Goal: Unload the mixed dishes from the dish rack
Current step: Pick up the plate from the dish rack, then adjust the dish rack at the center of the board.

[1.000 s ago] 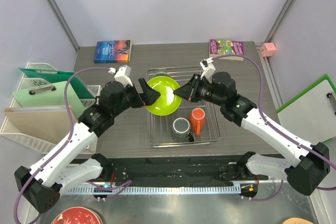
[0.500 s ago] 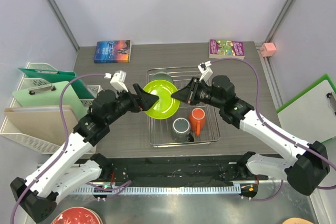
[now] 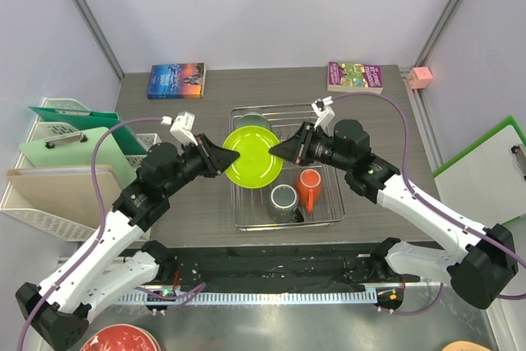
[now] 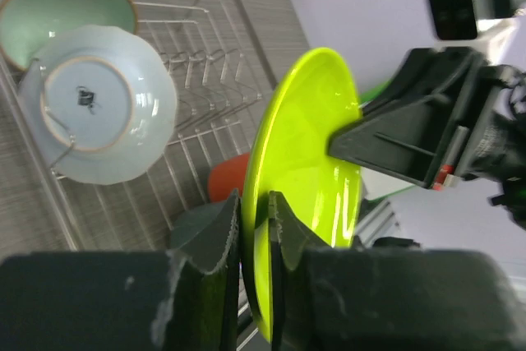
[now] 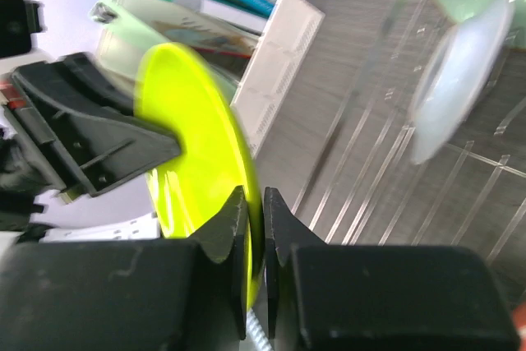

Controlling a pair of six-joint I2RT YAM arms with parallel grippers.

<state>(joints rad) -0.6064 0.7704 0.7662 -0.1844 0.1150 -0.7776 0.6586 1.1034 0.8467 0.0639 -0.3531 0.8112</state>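
The left gripper [image 3: 228, 156] is pinching the left rim of the lime-green plate [image 3: 253, 154], its fingers [image 4: 220, 232] closed down to the plate's thin edge. The right gripper [image 3: 279, 151] is clamping the opposite rim the same way. Both arms are reaching forward and bending inward, so the grippers are facing each other across the plate. The plate is being held roughly flat, slightly tilted, over the far half of the dish rack [image 3: 333, 203] in the middle of the table [image 3: 386, 121]. Its lower edge is clear of the wires.

In the near half of the rack, the grey mug [image 3: 284, 200] and the orange mug [image 3: 309, 187] are sitting side by side.

The left wrist view is showing a grey plate [image 4: 103, 104] leaning among the wires with its underside out. A small dark stamp is printed there, too small to read. A mint-green bowl [image 4: 66, 2] is lying just beyond it. From overhead both are largely hidden behind the lime-green plate.

Two books [image 3: 176, 80] are lying at the far edge of the table, their cover print illegible. In the right wrist view the lime-green plate is blurred.
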